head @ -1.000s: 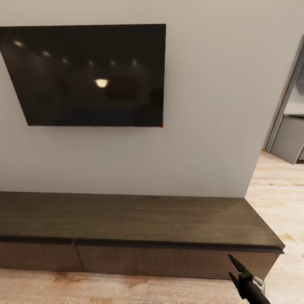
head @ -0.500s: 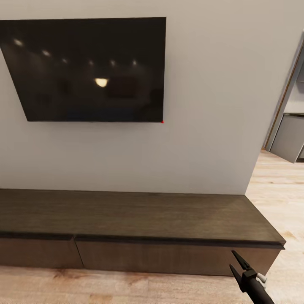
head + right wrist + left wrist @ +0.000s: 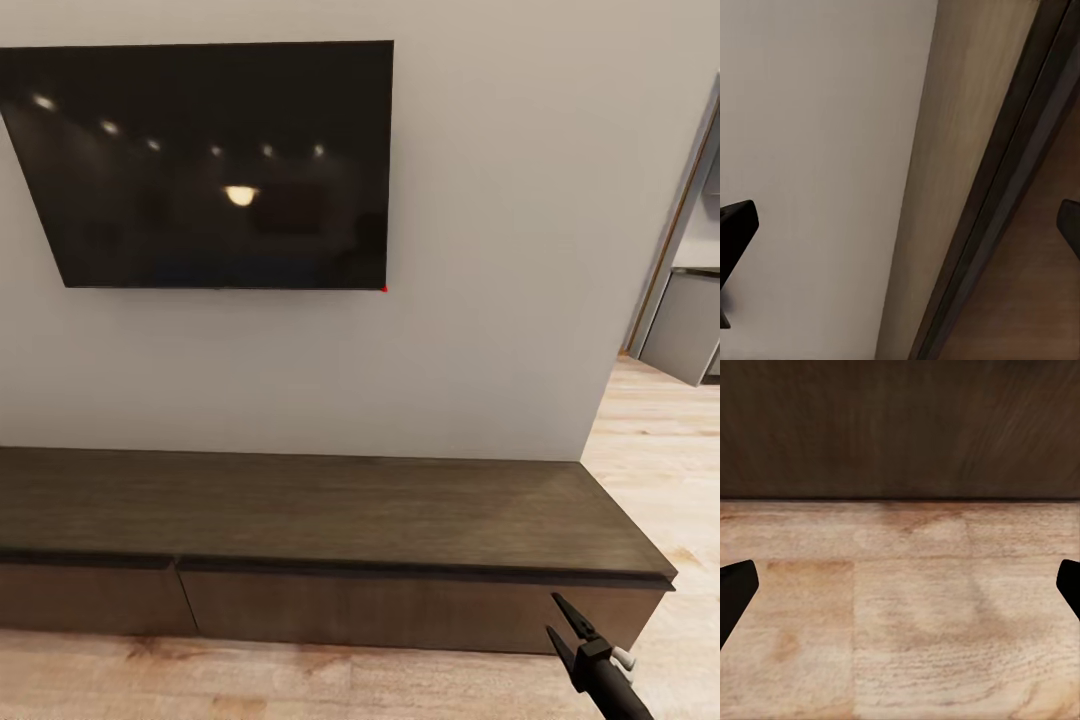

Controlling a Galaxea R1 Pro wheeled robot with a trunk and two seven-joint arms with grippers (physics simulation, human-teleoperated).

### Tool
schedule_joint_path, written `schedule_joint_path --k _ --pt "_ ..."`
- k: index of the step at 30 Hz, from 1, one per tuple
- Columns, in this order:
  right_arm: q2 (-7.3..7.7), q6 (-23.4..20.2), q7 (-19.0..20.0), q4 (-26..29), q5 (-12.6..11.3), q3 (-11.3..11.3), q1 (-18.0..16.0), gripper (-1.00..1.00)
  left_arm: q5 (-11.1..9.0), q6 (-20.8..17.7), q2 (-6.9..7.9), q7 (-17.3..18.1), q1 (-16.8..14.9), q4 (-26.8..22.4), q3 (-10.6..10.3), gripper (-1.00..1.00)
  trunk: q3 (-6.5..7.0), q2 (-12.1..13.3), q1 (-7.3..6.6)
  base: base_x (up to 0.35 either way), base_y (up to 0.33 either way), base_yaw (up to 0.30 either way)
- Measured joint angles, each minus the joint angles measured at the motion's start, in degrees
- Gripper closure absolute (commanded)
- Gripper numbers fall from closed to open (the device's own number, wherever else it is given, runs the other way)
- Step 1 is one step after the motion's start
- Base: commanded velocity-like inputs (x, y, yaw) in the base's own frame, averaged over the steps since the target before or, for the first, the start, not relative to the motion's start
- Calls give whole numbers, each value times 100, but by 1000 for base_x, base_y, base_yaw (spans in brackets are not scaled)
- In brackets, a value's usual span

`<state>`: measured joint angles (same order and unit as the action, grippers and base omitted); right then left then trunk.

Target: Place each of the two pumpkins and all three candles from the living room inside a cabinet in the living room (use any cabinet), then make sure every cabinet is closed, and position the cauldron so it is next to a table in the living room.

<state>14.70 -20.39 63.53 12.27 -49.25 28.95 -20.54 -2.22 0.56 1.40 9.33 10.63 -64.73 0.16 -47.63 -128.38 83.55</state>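
The cabinet [image 3: 300, 505] is a long, low dark-brown unit along the grey wall, with both visible drawer fronts shut and its top bare. My right gripper [image 3: 553, 615] hangs open in front of the cabinet's right end, at the height of the drawer front. In the right wrist view the right gripper [image 3: 900, 225] has its fingers wide apart with nothing between them, facing the wall and the cabinet's dark edge [image 3: 1005, 195]. My left gripper [image 3: 900, 592] is open over the wooden floor, pointing at the cabinet front [image 3: 900, 427]. The pumpkins, candles, cauldron and table are out of view.
A big black television [image 3: 210, 165] hangs on the wall above the cabinet. Past the wall's right corner, a doorway [image 3: 690, 300] leads to a room with a grey unit. Light wooden floor [image 3: 650, 450] runs in front of the cabinet and to its right.
The whole picture has shifted a little since a second ago, so the camera has moved. My right gripper sits slightly higher and further right in the head view.
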Motion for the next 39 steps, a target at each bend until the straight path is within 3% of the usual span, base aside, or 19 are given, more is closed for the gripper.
schedule_joint_path --k 20,27,39 --pt "34 8 -1 -81 -9 20 9 -100 3 0 0 1 0 -1 0 -100 0 0 0 73 0 0" --pt "116 9 0 -270 1 277 9 -100 7 0 0 -4 0 6 -4 -100 0 0 0 2 0 0" --pt "128 9 0 -291 1 329 9 -100 -15 -2 0 4 0 -7 -8 -100 0 0 0 0 0 0"
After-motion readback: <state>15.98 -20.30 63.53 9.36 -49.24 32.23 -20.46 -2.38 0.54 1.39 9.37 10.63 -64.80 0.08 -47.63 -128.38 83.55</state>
